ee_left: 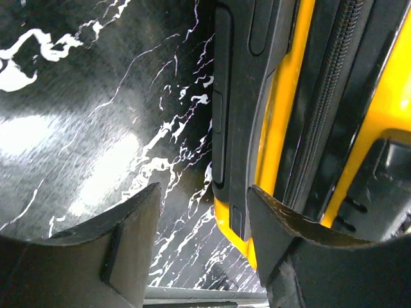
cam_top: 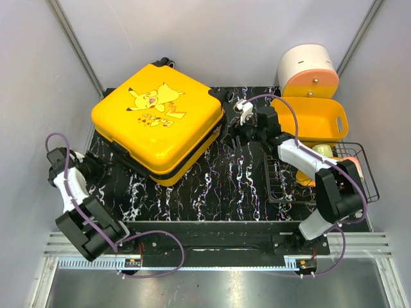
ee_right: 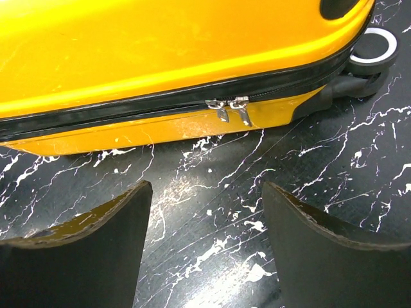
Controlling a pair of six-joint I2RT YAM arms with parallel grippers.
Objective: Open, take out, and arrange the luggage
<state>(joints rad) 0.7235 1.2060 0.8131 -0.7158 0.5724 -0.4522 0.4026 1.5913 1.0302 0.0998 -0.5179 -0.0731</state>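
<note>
The luggage [cam_top: 157, 122] is a glossy yellow hard-shell case with a cartoon print, lying flat and zipped shut on the black marbled mat [cam_top: 218, 186]. My left gripper [cam_top: 110, 165] is low at its near-left side, open. In the left wrist view the gripper [ee_left: 202, 189] holds nothing, and the case's black side handle [ee_left: 223, 115] runs just ahead of the right finger [ee_left: 282, 237]. My right gripper [cam_top: 230, 133] stands open at the case's right side. From the right wrist the gripper [ee_right: 205, 186] faces the two silver zipper pulls [ee_right: 231, 110], a short way off, with a wheel [ee_right: 374, 43] at the corner.
A yellow plastic basket [cam_top: 311, 119] sits at the back right, with a white and orange cylinder [cam_top: 307, 70] behind it. A black wire rack [cam_top: 282, 186] holding small items stands under my right arm. Grey walls close in both sides.
</note>
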